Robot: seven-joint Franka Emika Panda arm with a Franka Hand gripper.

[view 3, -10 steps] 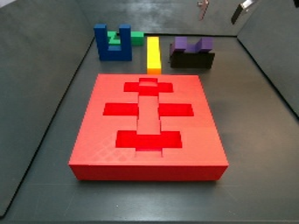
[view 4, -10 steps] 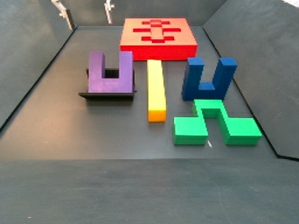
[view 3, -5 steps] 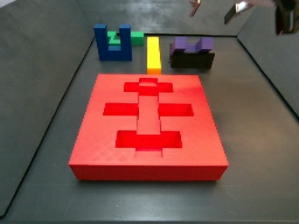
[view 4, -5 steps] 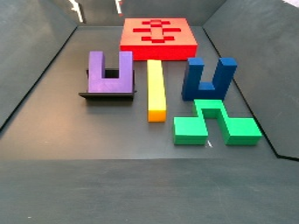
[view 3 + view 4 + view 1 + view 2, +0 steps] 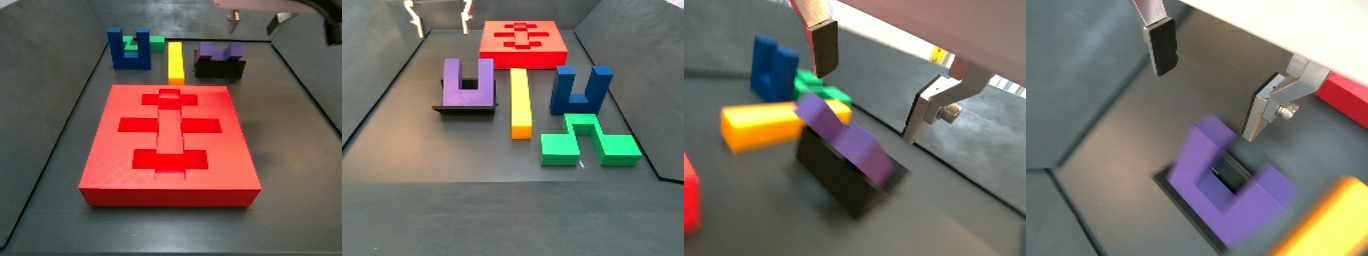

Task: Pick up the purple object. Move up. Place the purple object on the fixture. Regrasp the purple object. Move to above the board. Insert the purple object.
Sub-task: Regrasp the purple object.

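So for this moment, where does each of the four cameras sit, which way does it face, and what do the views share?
Wrist view: on the arm, looking down past the open gripper at the purple U-shaped plastic block lying on the black box-like fixture.
Wrist view: same mount, gripper above the purple block.
Side view: beyond the thick red board, facing the purple block; gripper at the frame's top.
Side view: opposite end, purple block nearer, board behind; gripper top left.
All four share the purple block and gripper.
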